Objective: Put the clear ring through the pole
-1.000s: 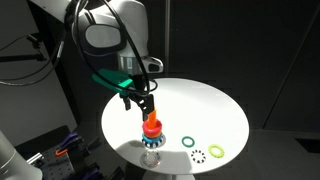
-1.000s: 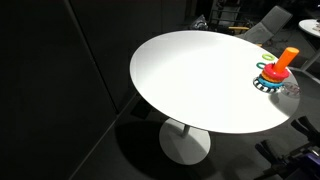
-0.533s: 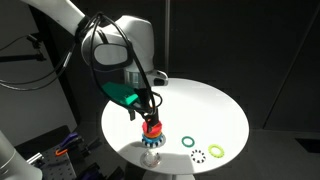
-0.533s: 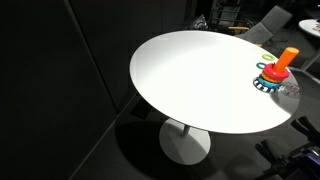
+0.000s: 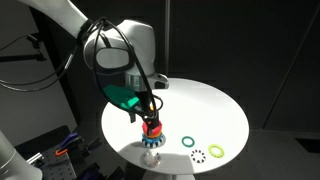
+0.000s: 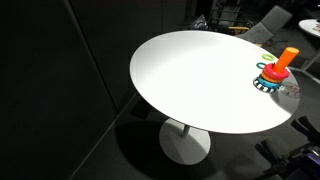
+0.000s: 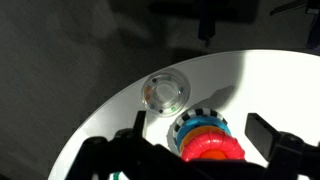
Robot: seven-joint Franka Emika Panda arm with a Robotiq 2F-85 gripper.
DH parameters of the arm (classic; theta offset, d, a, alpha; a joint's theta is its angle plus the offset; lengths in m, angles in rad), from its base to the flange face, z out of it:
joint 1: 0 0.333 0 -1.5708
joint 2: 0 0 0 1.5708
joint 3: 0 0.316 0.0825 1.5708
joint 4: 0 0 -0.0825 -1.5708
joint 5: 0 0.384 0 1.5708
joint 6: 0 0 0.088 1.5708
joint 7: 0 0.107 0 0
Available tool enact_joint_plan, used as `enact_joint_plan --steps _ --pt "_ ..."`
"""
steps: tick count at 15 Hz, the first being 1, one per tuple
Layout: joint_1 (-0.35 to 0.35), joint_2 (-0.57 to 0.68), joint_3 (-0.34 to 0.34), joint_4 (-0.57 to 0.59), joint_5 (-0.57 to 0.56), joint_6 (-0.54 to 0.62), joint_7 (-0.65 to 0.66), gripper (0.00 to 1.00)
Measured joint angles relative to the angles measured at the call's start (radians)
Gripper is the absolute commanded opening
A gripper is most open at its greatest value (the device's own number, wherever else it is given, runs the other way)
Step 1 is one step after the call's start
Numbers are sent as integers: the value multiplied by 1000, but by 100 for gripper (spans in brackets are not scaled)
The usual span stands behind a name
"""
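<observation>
Hovering over the pole (image 5: 151,130), the gripper (image 5: 146,113) gapes wide, empty; the clear ring (image 5: 198,155) lies flat just beside the pole's base

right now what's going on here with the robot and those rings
A robot arm holds its gripper near the pole, which stands near the edge of the round white table. The wrist view shows the jaws open, holding nothing. The clear ring lies flat on the table off to one side, next to the pole's base. Several rings are on the pole already.
</observation>
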Motion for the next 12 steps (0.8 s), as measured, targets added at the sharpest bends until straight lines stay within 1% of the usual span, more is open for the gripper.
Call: enact_joint_plan --steps 4,8,12 --pt "-4 11 1 -1 0 6 1 100" --pt "-23 41 0 -1 7 49 -2 100" --pt "-42 85 -1 -1 68 110 -42 100"
